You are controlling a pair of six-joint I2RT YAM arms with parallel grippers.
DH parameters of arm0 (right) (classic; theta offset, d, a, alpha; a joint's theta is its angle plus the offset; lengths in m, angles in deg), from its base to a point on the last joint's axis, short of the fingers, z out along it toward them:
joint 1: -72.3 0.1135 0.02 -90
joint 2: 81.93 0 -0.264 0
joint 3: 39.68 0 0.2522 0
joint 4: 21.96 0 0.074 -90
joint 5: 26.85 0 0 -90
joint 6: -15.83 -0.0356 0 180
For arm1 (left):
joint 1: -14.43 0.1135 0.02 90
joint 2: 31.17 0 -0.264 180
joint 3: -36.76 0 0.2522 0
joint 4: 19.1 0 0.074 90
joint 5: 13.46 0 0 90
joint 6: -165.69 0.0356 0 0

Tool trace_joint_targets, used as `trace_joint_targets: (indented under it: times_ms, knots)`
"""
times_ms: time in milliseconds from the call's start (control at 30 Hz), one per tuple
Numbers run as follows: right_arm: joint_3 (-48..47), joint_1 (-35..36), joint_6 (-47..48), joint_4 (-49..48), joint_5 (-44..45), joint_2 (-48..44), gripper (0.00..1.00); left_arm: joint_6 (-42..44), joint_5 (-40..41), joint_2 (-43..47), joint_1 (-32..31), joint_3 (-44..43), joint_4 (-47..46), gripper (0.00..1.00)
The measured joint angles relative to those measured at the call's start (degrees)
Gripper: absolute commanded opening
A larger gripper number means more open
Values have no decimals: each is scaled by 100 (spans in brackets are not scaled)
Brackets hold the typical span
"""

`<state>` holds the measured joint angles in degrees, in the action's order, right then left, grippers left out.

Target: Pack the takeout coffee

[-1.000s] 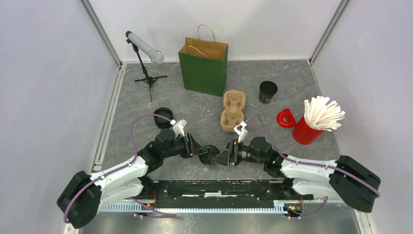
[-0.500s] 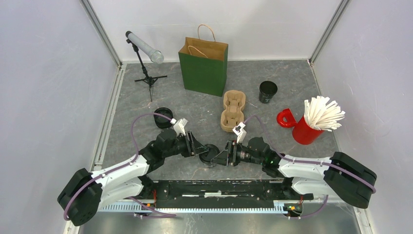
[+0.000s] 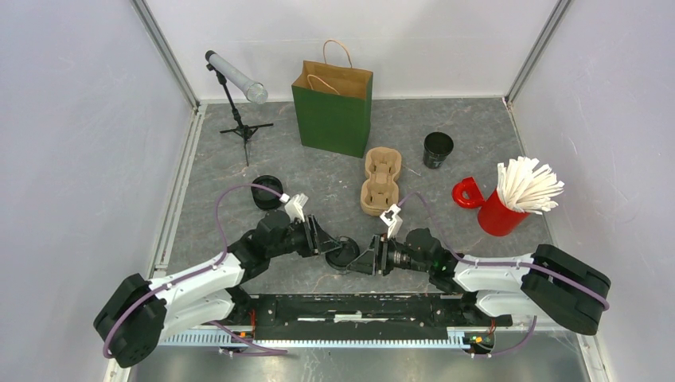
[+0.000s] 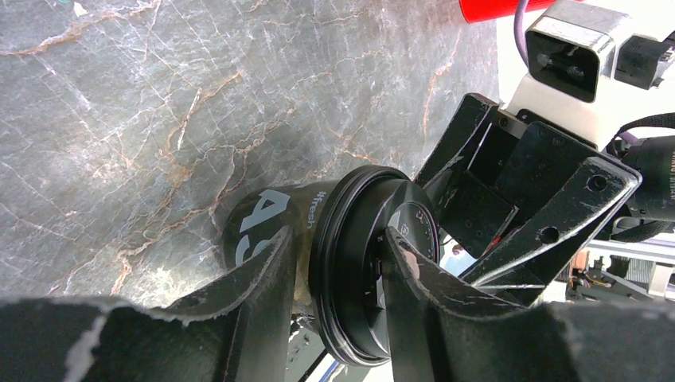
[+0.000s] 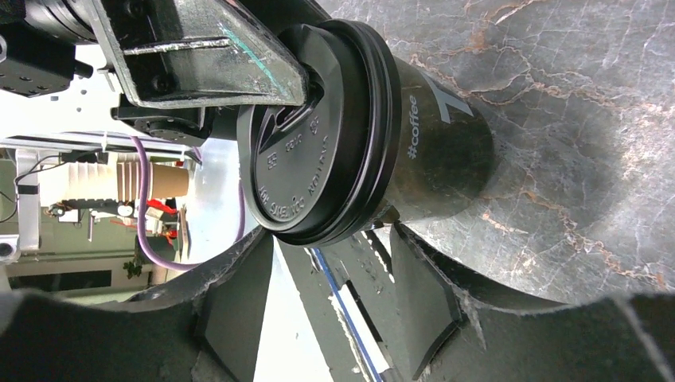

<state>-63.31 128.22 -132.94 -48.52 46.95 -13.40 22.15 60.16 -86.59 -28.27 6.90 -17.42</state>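
Left tool (image 4: 336, 259) clamps the takeout coffee (image 5: 434, 135) at its lid, steadying it for the right tool (image 5: 326, 247), jaws apart opposite.

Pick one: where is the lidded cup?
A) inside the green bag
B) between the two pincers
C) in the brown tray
B: the lidded cup is right between the left pincer and the right pincer.

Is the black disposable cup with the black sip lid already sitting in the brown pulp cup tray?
No, the cup is over bare tabletop, well apart from the tray.
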Motion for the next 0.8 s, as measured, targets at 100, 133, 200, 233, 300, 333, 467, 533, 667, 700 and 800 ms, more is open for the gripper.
trace_joint_targets:
  times_ms: [100,133,200,233,300,333,467,533,667,700,800]
  knots:
    - [76,20,4,-122,4,0,58,0,7,42,-26,33,9,48]
    - [105,22,4,-155,11,0,58,0,11,57,-26,48,4,48]
    - [138,24,22,-195,20,0,58,-4,39,83,-37,83,-17,48]
    - [138,28,42,-205,26,2,58,-9,52,85,-44,101,-35,47]
    - [146,31,72,-236,39,22,57,-42,87,116,-52,146,-76,47]
    - [155,31,87,-251,48,35,56,-61,94,122,-55,162,-85,47]
    - [203,33,120,-437,61,142,52,-101,120,160,-57,216,-144,47]
    - [238,35,133,-542,70,168,51,-122,133,181,-57,234,-155,47]
    - [321,35,168,-710,138,173,49,-149,155,201,-57,256,-168,47]
    - [337,37,184,-739,153,175,49,-153,157,201,-57,258,-175,47]
    - [387,44,223,-861,199,227,49,-186,166,190,-57,282,-225,47]
